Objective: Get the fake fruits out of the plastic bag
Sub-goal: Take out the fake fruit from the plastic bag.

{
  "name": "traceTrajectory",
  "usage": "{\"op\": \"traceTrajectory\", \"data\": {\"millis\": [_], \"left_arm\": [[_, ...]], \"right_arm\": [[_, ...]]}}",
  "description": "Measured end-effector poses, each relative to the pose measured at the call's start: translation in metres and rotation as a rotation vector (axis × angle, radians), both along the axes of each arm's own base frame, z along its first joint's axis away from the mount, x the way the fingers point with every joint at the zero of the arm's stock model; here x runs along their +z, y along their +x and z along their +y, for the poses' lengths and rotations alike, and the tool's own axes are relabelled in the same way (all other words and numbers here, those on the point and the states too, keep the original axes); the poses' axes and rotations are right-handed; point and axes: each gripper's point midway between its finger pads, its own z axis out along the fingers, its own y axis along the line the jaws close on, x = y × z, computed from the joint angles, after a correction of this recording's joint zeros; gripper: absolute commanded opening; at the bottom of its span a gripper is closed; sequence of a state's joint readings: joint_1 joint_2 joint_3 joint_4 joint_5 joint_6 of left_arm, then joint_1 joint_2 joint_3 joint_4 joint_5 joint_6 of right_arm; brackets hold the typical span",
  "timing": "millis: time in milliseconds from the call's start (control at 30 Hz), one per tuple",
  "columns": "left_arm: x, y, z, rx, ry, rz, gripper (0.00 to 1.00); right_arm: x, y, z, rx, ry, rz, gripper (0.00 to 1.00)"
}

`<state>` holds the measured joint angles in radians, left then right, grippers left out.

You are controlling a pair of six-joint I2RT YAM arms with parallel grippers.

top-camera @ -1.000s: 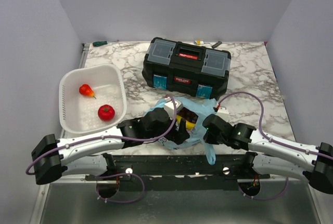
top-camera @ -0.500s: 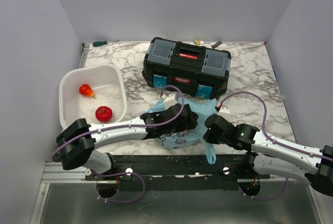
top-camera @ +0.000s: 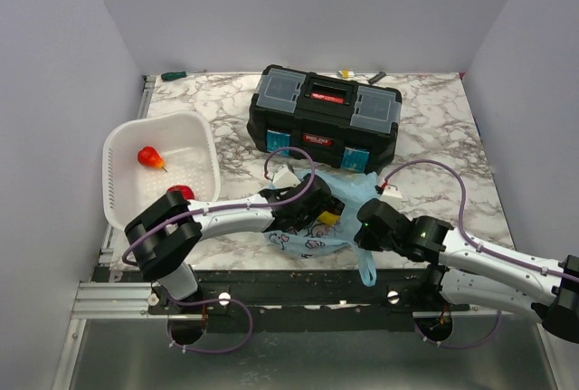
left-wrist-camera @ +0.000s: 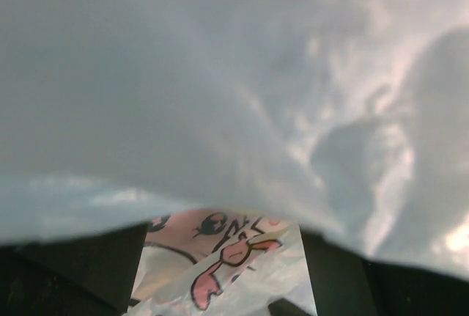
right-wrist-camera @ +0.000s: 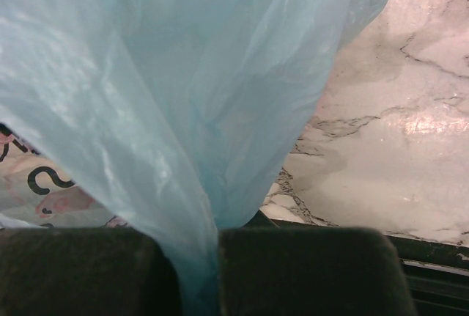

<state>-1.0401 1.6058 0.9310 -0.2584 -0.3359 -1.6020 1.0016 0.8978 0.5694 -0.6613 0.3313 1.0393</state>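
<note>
Right gripper is pinched fully together on a gathered fold of the plastic bag, with the light-blue film squeezed to a thin strip between its dark fingers. From the top camera it grips the bag at the bag's 4 o'clock edge. The left gripper reaches in from 9 o'clock to the bag's mouth. Its wrist camera shows its fingers spread wide apart with only printed film in the gap and nothing clasped; cloudy film covers the rest of that view. The marble table carries everything. The black toolbox, lid shut, stands at 12 o'clock from the bag, just beside the bag's far edge. The white basket sits at 9 o'clock from the bag, apart from it. The bag lies crumpled at the near middle of the table, one loop handle hanging at its 5 o'clock. In its mouth a yellow fruit shows, just at 3 o'clock of the left gripper. In the basket, a red tomato lies toward 5 o'clock, partly hidden by the left arm, and a small pear-shaped fruit toward 11 o'clock.
</note>
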Motion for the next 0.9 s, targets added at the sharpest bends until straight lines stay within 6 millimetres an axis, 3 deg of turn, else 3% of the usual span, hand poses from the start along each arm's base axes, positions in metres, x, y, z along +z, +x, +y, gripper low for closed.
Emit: {"op": "traceTrajectory", "data": {"millis": [267,500,667,900], "left_arm": [[0.003,0.018,-0.014,0.015,-0.056,-0.071,0.84],[0.0,0.034,-0.022,0.054,-0.02,-0.096,0.77],[-0.008,0.044,-0.027,0.073,-0.03,-0.119,0.84],[-0.02,0.054,-0.023,0.052,-0.108,-0.213,0.62]], "right_arm": [[-0.002,0.0,0.0,0.0,-0.007,0.005,0.01],[-0.007,-0.001,-0.001,0.001,-0.026,0.018,0.01],[-0.01,-0.001,-0.001,0.003,-0.038,0.028,0.01],[-0.009,-0.001,0.0,0.003,-0.034,0.026,0.01]]}}
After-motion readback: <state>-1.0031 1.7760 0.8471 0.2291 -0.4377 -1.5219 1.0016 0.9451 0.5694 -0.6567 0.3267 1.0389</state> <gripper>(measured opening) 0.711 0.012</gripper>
